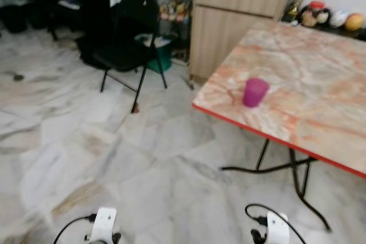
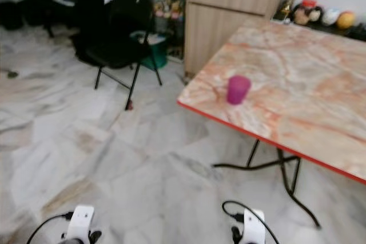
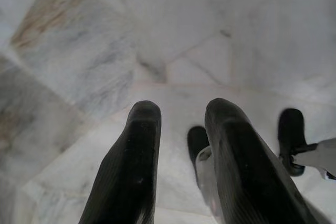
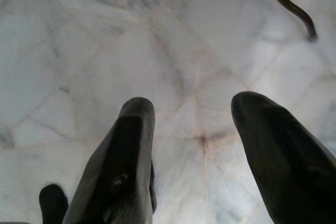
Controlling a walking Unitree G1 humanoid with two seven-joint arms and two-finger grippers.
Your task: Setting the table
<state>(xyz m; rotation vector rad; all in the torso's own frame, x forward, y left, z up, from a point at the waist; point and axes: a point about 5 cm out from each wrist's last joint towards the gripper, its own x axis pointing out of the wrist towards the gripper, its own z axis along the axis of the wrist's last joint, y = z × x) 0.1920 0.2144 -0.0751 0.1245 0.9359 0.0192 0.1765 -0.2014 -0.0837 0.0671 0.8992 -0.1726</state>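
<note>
Two white, rounded wrist housings appeared at the foot of the head views, the left arm [image 1: 104, 224] and the right arm [image 1: 277, 228], each trailing a thin black looping cable. The left pincer [image 3: 181, 166] and right pincer [image 4: 191, 156] each had two long, matte black, round-tipped fingers.

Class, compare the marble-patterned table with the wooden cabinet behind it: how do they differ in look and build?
The table has a pinkish marble-patterned top with a red edge; the cabinet is plain light wood. The table stands on thin black metal legs, open underneath; the cabinet is a closed box down to the floor. The table carries a purple cup; the cabinet carries small ornaments. Both stand on the pale marble floor.
</note>
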